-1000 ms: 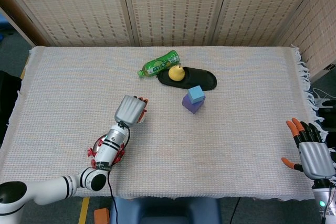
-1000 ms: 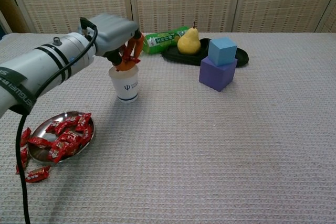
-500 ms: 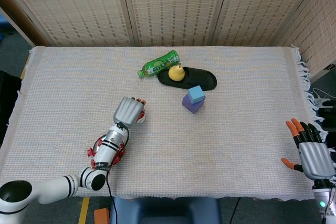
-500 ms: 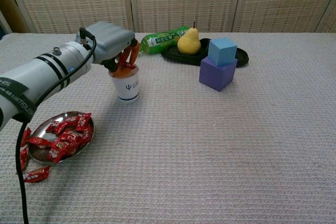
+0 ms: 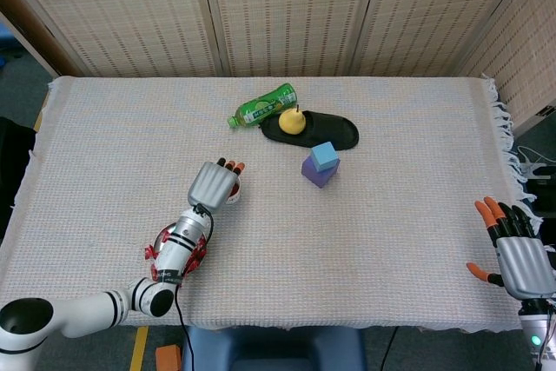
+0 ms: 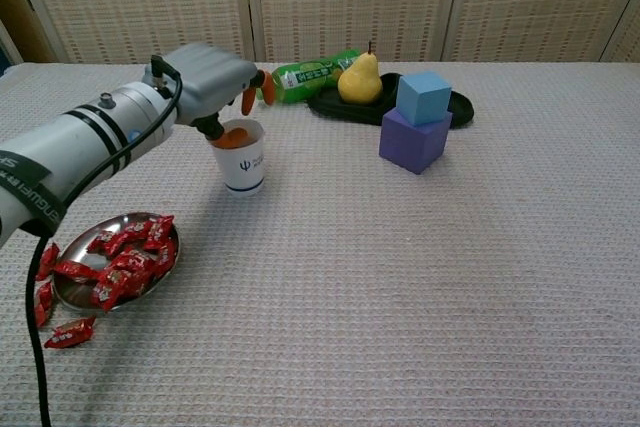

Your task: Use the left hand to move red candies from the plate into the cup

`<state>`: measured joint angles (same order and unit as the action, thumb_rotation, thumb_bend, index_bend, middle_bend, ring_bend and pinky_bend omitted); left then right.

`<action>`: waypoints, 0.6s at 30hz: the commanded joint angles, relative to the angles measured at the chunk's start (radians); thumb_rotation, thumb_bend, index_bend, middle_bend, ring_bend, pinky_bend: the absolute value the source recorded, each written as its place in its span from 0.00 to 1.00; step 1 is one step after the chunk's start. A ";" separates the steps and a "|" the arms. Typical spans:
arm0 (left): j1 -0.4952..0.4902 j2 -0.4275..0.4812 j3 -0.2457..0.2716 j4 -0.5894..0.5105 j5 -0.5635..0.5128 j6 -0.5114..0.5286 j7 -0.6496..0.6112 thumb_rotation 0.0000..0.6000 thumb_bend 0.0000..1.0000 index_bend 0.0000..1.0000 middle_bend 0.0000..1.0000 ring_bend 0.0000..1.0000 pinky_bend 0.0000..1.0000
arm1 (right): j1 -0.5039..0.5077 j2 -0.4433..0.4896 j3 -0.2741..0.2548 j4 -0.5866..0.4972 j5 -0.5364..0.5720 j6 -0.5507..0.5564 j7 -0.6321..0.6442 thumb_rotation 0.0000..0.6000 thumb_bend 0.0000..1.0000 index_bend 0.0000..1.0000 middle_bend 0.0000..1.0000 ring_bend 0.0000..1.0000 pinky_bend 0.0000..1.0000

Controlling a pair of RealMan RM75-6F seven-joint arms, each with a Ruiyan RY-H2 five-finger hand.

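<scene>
Chest view, plate [image 6: 70,292]: near the cup, nearer the camera, heaped with red candies [image 6: 125,257]; a few spilled off its rim onto the surface.
Cup [image 6: 241,157]: upright, beyond the plate.
Left hand [image 6: 210,82]: at the cup mouth, just after releasing a candy, fingers [image 6: 247,101] spread, nothing visibly held.
Cup interior: hidden; candy inside unconfirmed.
Right hand [image 5: 519,258]: well apart from the cup, fingers splayed, idle.

Open cloth surrounds the cup [image 6: 240,157]; stacked blocks [image 6: 418,122] and pear [image 6: 361,78] stand well right.
</scene>
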<state>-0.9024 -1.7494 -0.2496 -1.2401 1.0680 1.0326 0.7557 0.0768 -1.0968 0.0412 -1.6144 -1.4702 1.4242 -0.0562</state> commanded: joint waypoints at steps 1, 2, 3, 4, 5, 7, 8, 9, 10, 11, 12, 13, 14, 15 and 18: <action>0.002 0.007 0.007 -0.014 -0.001 0.003 0.004 1.00 0.41 0.26 0.36 0.35 0.70 | -0.001 0.000 0.000 0.000 0.000 0.001 0.000 1.00 0.00 0.00 0.00 0.00 0.00; 0.004 0.010 0.011 -0.023 -0.002 0.005 0.008 1.00 0.41 0.26 0.36 0.35 0.70 | -0.001 0.000 0.001 0.000 -0.001 0.003 0.001 1.00 0.00 0.00 0.00 0.00 0.00; 0.006 0.013 0.014 -0.032 -0.002 0.007 0.011 1.00 0.41 0.26 0.36 0.35 0.70 | -0.002 0.000 0.001 -0.001 -0.001 0.004 0.001 1.00 0.00 0.00 0.00 0.00 0.00; 0.007 0.017 0.017 -0.042 -0.003 0.008 0.014 1.00 0.41 0.26 0.36 0.35 0.71 | -0.002 0.000 0.001 -0.001 -0.001 0.004 0.000 1.00 0.00 0.00 0.00 0.00 0.00; 0.010 0.023 0.020 -0.058 0.000 0.013 0.014 1.00 0.41 0.26 0.35 0.35 0.71 | -0.002 0.000 0.000 -0.002 -0.002 0.004 0.001 1.00 0.00 0.00 0.00 0.00 0.00; 0.022 0.037 0.030 -0.093 0.017 0.035 0.010 1.00 0.41 0.25 0.35 0.36 0.71 | -0.002 0.001 -0.001 -0.003 -0.005 0.005 0.002 1.00 0.00 0.00 0.00 0.00 0.00; 0.037 0.053 0.042 -0.128 0.038 0.059 0.001 1.00 0.41 0.24 0.34 0.35 0.71 | -0.003 0.002 -0.002 -0.003 -0.008 0.007 0.005 1.00 0.00 0.00 0.00 0.00 0.00; 0.054 0.069 0.055 -0.163 0.058 0.083 -0.009 1.00 0.41 0.23 0.34 0.35 0.71 | -0.004 0.004 -0.003 -0.002 -0.010 0.008 0.008 1.00 0.00 0.00 0.00 0.00 0.00; 0.075 0.089 0.071 -0.203 0.081 0.110 -0.022 1.00 0.41 0.22 0.33 0.36 0.71 | -0.005 0.005 -0.004 -0.002 -0.012 0.009 0.011 1.00 0.00 0.00 0.00 0.00 0.00; 0.106 0.119 0.099 -0.257 0.116 0.147 -0.037 1.00 0.40 0.21 0.33 0.36 0.72 | -0.006 0.007 -0.004 -0.001 -0.014 0.011 0.016 1.00 0.00 0.00 0.00 0.00 0.00; 0.130 0.143 0.123 -0.295 0.143 0.175 -0.045 1.00 0.40 0.20 0.32 0.36 0.73 | -0.007 0.008 -0.006 0.000 -0.017 0.012 0.020 1.00 0.00 0.00 0.00 0.00 0.00; 0.155 0.166 0.148 -0.330 0.168 0.201 -0.052 1.00 0.39 0.19 0.31 0.36 0.74 | -0.008 0.009 -0.007 -0.001 -0.020 0.014 0.023 1.00 0.00 0.00 0.00 0.00 0.00; 0.180 0.186 0.175 -0.360 0.191 0.226 -0.057 1.00 0.39 0.18 0.30 0.36 0.75 | -0.009 0.010 -0.009 -0.001 -0.024 0.016 0.025 1.00 0.00 0.00 0.00 0.00 0.00; 0.212 0.210 0.209 -0.392 0.216 0.256 -0.059 1.00 0.39 0.16 0.29 0.36 0.77 | -0.010 0.012 -0.012 -0.002 -0.032 0.020 0.027 1.00 0.00 0.00 0.00 0.00 0.00; 0.288 0.247 0.290 -0.432 0.261 0.313 -0.065 1.00 0.39 0.13 0.25 0.36 0.78 | -0.014 0.013 -0.021 -0.004 -0.055 0.031 0.028 1.00 0.00 0.00 0.00 0.00 0.00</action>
<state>-0.6892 -1.5559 -0.0361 -1.6184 1.2689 1.2788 0.7097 0.0645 -1.0847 0.0239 -1.6174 -1.5190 1.4511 -0.0291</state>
